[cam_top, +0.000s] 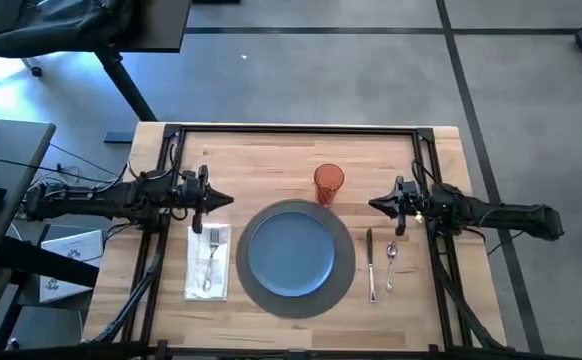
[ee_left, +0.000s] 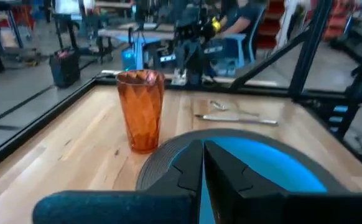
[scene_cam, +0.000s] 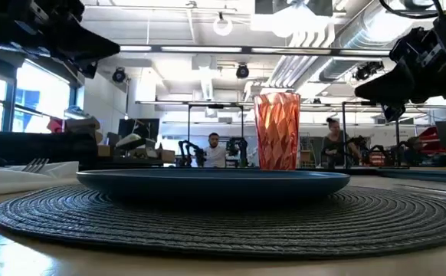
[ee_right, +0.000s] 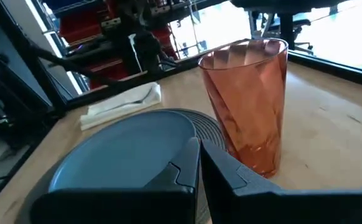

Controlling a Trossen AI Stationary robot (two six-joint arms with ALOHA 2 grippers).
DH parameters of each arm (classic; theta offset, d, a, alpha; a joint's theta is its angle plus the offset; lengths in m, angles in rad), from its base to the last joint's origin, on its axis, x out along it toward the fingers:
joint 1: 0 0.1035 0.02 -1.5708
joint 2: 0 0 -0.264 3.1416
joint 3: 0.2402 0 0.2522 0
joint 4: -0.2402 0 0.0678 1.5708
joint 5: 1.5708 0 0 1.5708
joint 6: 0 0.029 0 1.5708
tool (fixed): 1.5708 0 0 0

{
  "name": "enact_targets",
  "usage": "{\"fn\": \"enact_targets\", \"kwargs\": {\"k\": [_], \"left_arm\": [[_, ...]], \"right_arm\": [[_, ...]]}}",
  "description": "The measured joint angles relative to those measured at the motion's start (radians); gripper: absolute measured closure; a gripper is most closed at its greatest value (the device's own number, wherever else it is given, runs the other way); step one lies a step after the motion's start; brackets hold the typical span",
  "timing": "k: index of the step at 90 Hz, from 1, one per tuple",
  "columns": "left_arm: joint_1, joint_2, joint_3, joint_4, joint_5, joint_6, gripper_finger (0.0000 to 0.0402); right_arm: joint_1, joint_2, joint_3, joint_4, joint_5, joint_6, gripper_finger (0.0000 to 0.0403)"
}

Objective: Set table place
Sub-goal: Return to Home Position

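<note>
Judging by its weave, we take the placemat (cam_top: 296,308) to be light, limp and rough enough to grip. We would pinch it at the bare rim, though the blue plate (cam_top: 291,252) centred on it weighs it down. It lies mid-way across the plank table (cam_top: 261,160), with the orange cup (cam_top: 328,183) just beside its rim. The left gripper (cam_top: 229,200) and right gripper (cam_top: 373,205) hover at either side, fingers pressed together, holding nothing. Beyond is a workshop with people seated.
</note>
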Motion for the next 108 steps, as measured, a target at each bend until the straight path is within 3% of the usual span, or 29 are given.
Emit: {"fn": "enact_targets", "kwargs": {"k": [27, 49, 67, 108], "left_arm": [[-0.014, -0.157, -0.108, -0.017, -0.007, -0.038, 0.0401], [-0.076, -0.283, -0.157, -0.062, -0.099, -0.053, 0.0401], [-0.096, -0.392, -0.185, -0.093, -0.076, -0.039, 0.0401], [-0.066, -0.393, -0.184, -0.101, -0.057, -0.041, 0.0401]], "right_arm": [[0.000, 0.001, 0.000, 0.000, 0.002, 0.030, 0.0402], [0.000, 0.001, 0.000, 0.000, 0.011, 0.030, 0.0402], [0.000, 0.001, 0.000, 0.003, 0.030, 0.027, 0.0402], [0.000, 0.002, 0.000, 0.003, 0.023, 0.009, 0.0402]]}}
